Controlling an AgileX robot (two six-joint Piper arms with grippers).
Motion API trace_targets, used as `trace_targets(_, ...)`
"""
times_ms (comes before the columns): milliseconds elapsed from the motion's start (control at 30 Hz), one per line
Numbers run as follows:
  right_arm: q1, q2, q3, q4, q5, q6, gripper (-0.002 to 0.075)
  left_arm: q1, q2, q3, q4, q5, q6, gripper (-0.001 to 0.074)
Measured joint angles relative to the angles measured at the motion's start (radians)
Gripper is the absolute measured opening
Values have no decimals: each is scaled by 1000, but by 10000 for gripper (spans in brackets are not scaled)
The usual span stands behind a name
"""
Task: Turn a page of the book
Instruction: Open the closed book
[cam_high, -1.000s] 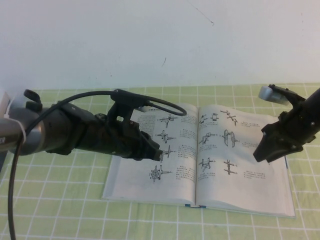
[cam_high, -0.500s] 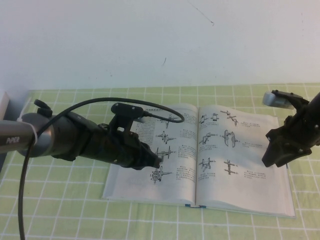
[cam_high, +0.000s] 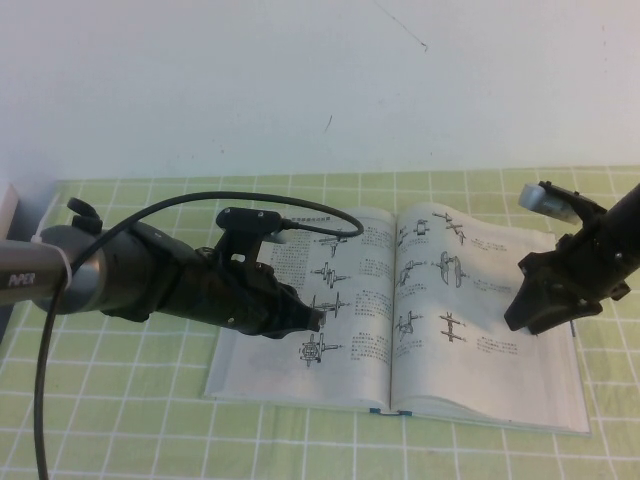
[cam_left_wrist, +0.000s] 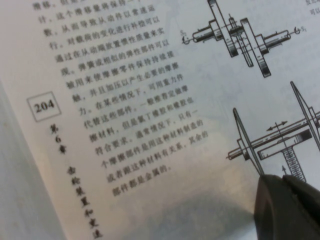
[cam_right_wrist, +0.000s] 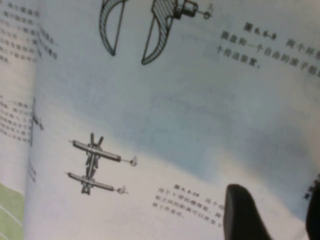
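Observation:
The book (cam_high: 300, 380) lies open on the green checked cloth, blue cover edge at the front. My left gripper (cam_high: 318, 318) is shut, its tip resting on the left leaf with four stacked shaft sketches (cam_left_wrist: 125, 100); the tip shows in the left wrist view (cam_left_wrist: 287, 200). My right gripper (cam_high: 525, 315) is open at the outer side of the page (cam_high: 450, 290), the right leaf with six shaft sketches. That page bows up off the leaves below. In the right wrist view the page (cam_right_wrist: 175, 100) fills the picture, with two fingers over it.
The green checked cloth (cam_high: 120, 420) covers the table up to a white wall (cam_high: 300, 80). A black cable loop (cam_high: 320, 215) from my left arm hangs over the book's left half. A pale object (cam_high: 5, 215) stands at the far left edge.
My right gripper has moved down, and the right page has bowed upward, its sketches shifted left. My left arm has moved down.

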Motion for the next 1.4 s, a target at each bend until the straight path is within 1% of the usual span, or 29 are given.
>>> trace_targets(167,10,22,0,108,-4,-52,292,0,0,0,0,0,0,-4)
trace_targets(433,43,57,-8,206,-5,-92,292,0,0,0,0,0,-4,-4)
trace_targets(700,68,83,-10,341,-7,-194,292,0,0,0,0,2,-4,-4)
trace_targets(833,68,89,-10,353,-7,-209,292,4,0,-2,0,45,-4,-4)
trace_targets(1000,68,93,-10,359,-7,-213,292,-1,-64,2,30,184,15,-4)
trace_targets(1067,68,95,-10,362,-7,-215,292,-22,-119,2,56,239,30,-4)
trace_targets(1200,68,100,-10,365,-5,-216,292,-99,-243,2,171,258,34,-4)
trace_targets(1400,68,101,-10,370,-5,-221,291,-265,-379,3,368,228,38,-4)
